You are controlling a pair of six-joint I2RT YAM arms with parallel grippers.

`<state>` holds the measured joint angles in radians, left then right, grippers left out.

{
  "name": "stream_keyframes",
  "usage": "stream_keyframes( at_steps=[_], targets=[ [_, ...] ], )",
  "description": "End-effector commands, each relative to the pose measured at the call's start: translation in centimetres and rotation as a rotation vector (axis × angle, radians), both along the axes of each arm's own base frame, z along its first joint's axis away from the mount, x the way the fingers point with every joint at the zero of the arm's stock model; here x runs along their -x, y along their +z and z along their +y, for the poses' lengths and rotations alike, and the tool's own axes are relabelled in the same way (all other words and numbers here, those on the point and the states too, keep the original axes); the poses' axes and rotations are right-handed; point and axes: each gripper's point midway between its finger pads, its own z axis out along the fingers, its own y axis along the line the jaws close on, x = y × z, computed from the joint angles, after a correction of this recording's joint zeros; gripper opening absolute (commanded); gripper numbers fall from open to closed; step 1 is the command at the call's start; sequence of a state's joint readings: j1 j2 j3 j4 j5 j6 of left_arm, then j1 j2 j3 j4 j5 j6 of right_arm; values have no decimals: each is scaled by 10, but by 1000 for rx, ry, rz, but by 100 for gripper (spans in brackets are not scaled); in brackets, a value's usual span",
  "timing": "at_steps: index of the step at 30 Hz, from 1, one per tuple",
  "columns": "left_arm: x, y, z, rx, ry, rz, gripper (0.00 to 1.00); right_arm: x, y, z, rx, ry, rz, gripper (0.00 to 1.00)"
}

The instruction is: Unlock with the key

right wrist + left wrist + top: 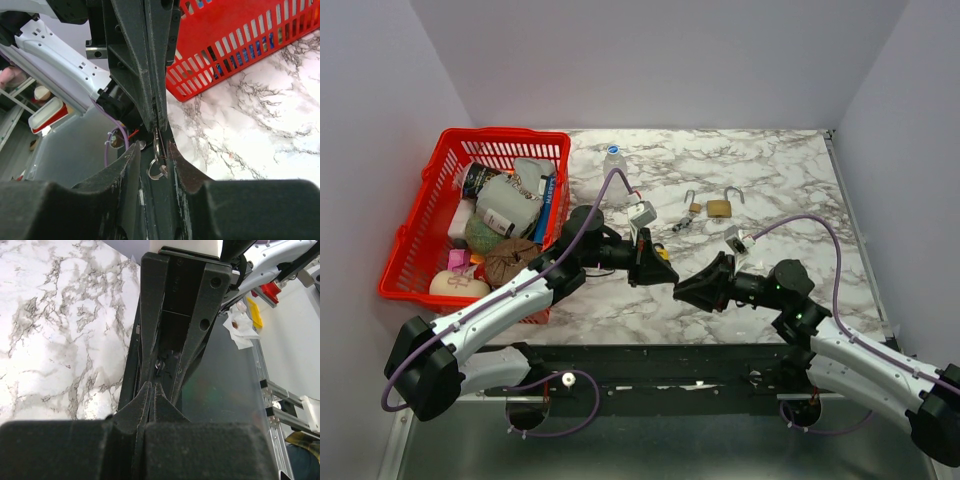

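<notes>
My left gripper (pixel 667 271) (pixel 151 386) is shut on the key (pixel 157 142), a thin silver blade held edge-on. A small key ring (pixel 156 170) dangles from it. My right gripper (pixel 682 289) (pixel 153 146) meets the left one tip to tip above the table's near edge. Its jaws stand apart on either side of the key and ring, with a gap on each side. A brass padlock (pixel 719 208) with a raised shackle lies on the marble table (pixel 790 190), beyond both grippers. A smaller padlock (pixel 694 205) lies just left of it.
A red basket (pixel 420 235) full of assorted items stands at the left, close to my left arm. A clear bottle with a blue cap (pixel 613 160) stands at the back. A small bunch of keys (pixel 682 226) lies near the padlocks. White walls enclose the table.
</notes>
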<state>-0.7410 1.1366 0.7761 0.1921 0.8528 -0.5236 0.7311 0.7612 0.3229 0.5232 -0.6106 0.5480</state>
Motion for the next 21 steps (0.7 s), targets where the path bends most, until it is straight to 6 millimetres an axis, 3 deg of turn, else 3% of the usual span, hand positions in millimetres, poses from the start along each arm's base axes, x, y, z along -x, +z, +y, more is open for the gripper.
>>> stream_keyframes(
  at_steps=[1, 7, 14, 17, 18, 20, 21],
  targets=[
    [-6, 22, 1, 42, 33, -76, 0, 4, -2, 1, 9, 32, -2, 34],
    [-8, 21, 2, 41, 42, -75, 0, 4, -3, 1, 10, 29, -1, 29],
    [-7, 20, 2, 37, 31, -73, 0, 2, 0, 0, -6, 12, -6, 6],
    [-8, 18, 2, 27, 39, -73, 0, -2, 0, 0, -14, -10, 4, 1],
    [-12, 17, 2, 20, 58, -75, 7, -3, -2, -1, -12, -19, 21, 1],
    [-19, 11, 3, -11, 100, -73, 33, -13, -7, -3, -11, -83, 55, 1],
    [-32, 9, 3, -31, 169, -80, 62, -15, -8, -5, -15, -106, 64, 1]
  ],
)
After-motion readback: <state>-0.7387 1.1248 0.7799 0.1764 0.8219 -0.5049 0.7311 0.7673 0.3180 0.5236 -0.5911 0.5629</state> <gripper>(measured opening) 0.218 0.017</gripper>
